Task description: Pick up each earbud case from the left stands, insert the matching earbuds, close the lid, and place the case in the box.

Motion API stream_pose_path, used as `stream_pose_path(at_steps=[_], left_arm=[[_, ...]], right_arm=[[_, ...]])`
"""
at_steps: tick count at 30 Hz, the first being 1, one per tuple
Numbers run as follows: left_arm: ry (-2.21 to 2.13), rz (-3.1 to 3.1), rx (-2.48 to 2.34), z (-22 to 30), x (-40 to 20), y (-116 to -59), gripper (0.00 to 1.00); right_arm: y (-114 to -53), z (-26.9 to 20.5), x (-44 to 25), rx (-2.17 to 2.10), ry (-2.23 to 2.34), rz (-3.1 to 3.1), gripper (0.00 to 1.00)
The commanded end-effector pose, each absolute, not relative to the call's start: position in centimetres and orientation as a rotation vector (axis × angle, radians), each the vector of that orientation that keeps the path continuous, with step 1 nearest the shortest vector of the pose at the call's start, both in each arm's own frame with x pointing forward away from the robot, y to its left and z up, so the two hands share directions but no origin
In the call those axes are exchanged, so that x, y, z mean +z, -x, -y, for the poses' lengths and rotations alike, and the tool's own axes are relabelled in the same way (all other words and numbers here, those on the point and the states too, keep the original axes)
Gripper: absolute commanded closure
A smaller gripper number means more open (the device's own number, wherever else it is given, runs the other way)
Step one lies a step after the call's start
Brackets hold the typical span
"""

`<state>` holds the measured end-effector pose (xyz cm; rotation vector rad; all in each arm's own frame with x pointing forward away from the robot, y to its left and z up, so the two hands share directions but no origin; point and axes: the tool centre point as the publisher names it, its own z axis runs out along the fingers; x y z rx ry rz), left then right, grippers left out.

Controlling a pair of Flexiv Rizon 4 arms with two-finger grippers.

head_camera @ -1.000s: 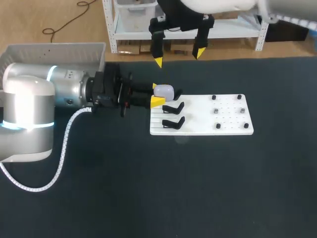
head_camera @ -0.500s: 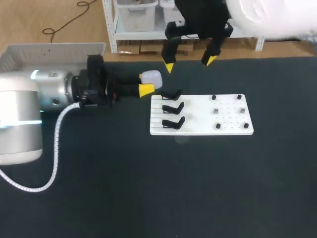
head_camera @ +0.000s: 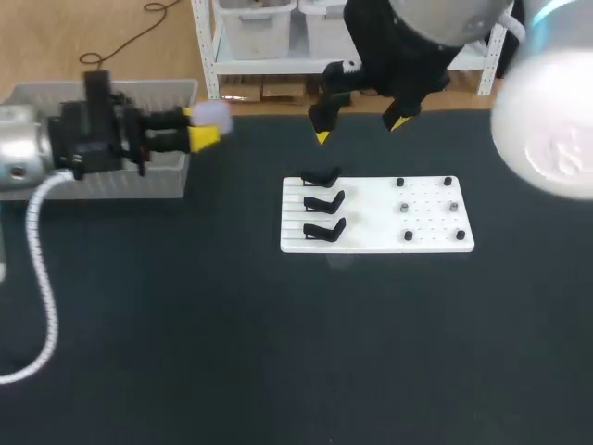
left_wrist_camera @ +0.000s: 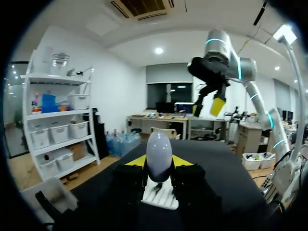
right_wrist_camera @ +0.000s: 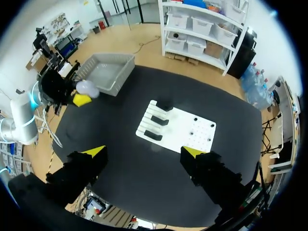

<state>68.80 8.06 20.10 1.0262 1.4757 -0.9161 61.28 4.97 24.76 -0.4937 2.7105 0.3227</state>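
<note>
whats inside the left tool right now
A white earbud case, gripped between the left tool's yellow-tipped fingers. The fingers cover its lower sides and base.

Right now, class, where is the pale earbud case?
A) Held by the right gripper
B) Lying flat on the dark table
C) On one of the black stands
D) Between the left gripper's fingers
D: the left gripper is shut on the earbud case, with a yellow tip on each side of it, while all three black stands sit empty.
</note>
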Motion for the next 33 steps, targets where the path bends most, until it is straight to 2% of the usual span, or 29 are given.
stream_pose_path(at_steps=[1, 11, 23, 30, 31, 32, 33], left_arm=[[-0.836, -1.612, -0.635, -12.8, 19.4, -70.1, 1.00], [-0.723, -1.768, -0.470, -20.4, 15.5, -76.0, 1.00], [-0.703, -1.895, -0.370, -25.0, 10.9, -83.5, 1.00], [-0.715, -1.923, -0.343, -25.8, 9.4, -85.4, 1.00], [-0.716, -1.922, -0.342, -25.8, 9.4, -85.5, 0.96], [-0.720, -1.919, -0.340, -25.9, 9.5, -85.6, 0.68], [-0.727, -1.916, -0.338, -26.0, 9.7, -85.7, 0.12]], right_arm=[[-60.9, -4.7, 24.6, 0.351, 0.434, -2.515, 0.00], [-60.9, -4.7, 24.6, 0.351, 0.434, -2.515, 0.00], [-60.9, -4.7, 24.6, 0.351, 0.434, -2.515, 0.00], [-60.9, -4.7, 24.6, 0.351, 0.434, -2.515, 0.00], [-60.9, -4.7, 24.6, 0.351, 0.434, -2.515, 0.00], [-60.9, -4.7, 24.6, 0.351, 0.434, -2.515, 0.00], [-60.9, -4.7, 24.6, 0.351, 0.434, -2.515, 0.00]])
